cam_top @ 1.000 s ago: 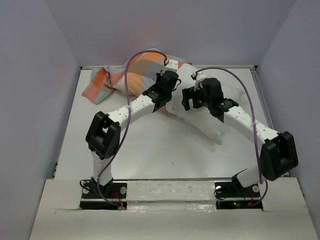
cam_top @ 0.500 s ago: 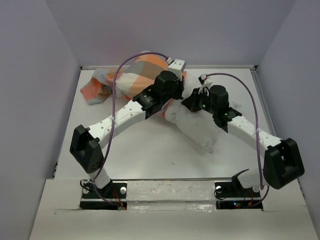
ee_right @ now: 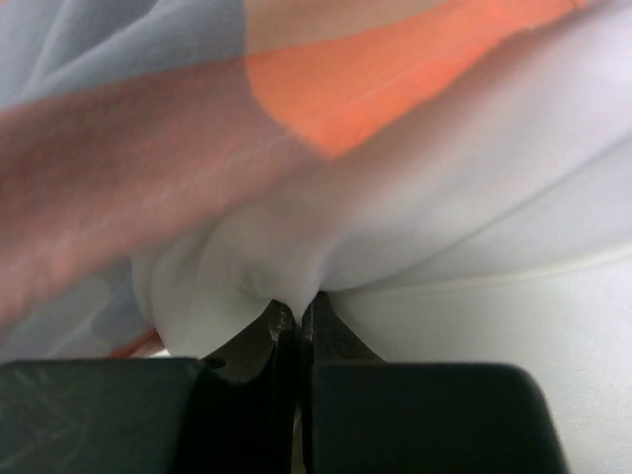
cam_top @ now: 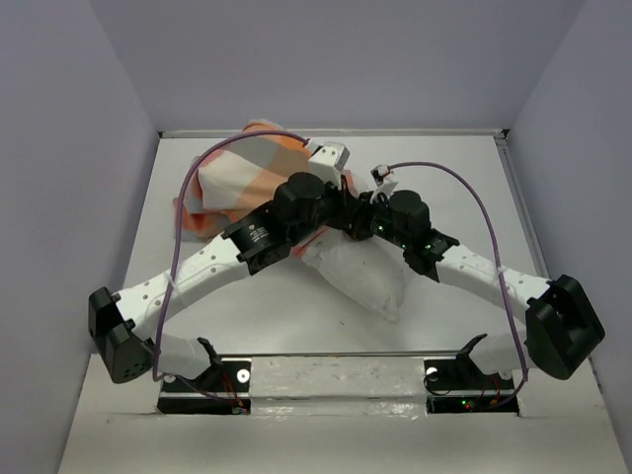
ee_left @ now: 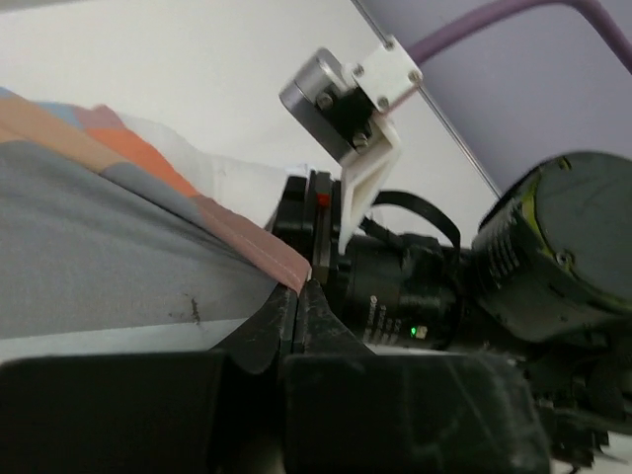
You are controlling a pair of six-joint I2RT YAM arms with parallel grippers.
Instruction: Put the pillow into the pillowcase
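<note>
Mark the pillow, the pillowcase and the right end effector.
pillow (cam_top: 360,278): top view, bare white middle.
pillowcase (cam_top: 232,180): top view, checked far fold.
right end effector (ee_right: 297,308): right wrist view, between the closed fingertips.

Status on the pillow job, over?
Left gripper shut on pillowcase hem. Right gripper shut on pillow fabric. Pillow mostly outside the case. No obstruction seen.

Top view looks down from behind the arm bases (cam_top: 202,375) onto the tabletop (cam_top: 286,318). Wrist views sit close, sharing pillowcase (ee_left: 99,247) fabric.
</note>
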